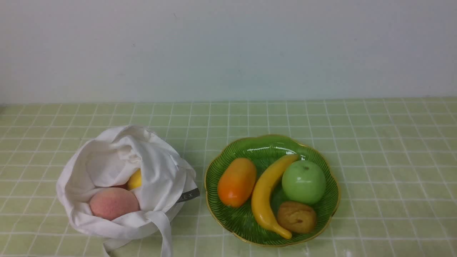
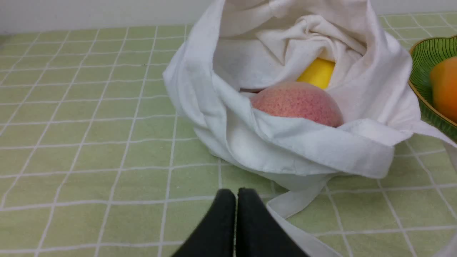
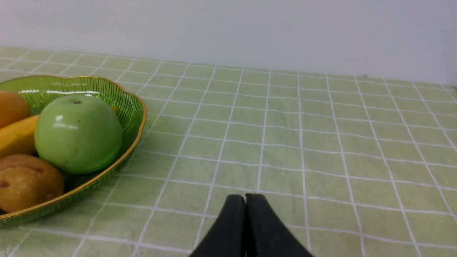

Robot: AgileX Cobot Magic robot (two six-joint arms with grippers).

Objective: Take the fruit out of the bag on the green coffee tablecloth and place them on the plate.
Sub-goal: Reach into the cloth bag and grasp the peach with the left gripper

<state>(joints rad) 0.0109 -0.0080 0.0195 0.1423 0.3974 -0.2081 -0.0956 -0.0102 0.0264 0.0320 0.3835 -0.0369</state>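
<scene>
A plain pale wall [image 1: 228, 46] backs your desk, which is covered by the green coffee tablecloth [image 1: 375, 142]. On the left, your left fingers [image 2: 226, 210] are pressed together and hold nothing, low over the cloth just short of the bag [image 1: 107, 157]. The bag's mouth slumps open toward you, so the peach [image 1: 113, 202] lies exposed at the front. The yellow fruit [image 1: 135, 179] and a sliver of the red one [image 1: 119, 186] sit behind it, half under a fold. The strap [image 1: 165, 228] trails forward and could snag a reach. The plate [image 1: 271, 146] sits just beside the bag, likely to keep the carry short. It already holds an orange fruit [image 1: 236, 182], a banana [image 1: 266, 196], a green apple [image 1: 303, 181] and a brown fruit [image 1: 296, 216]. On the far side, your right fingers [image 3: 235, 217] are also shut tight and empty over bare cloth.
</scene>
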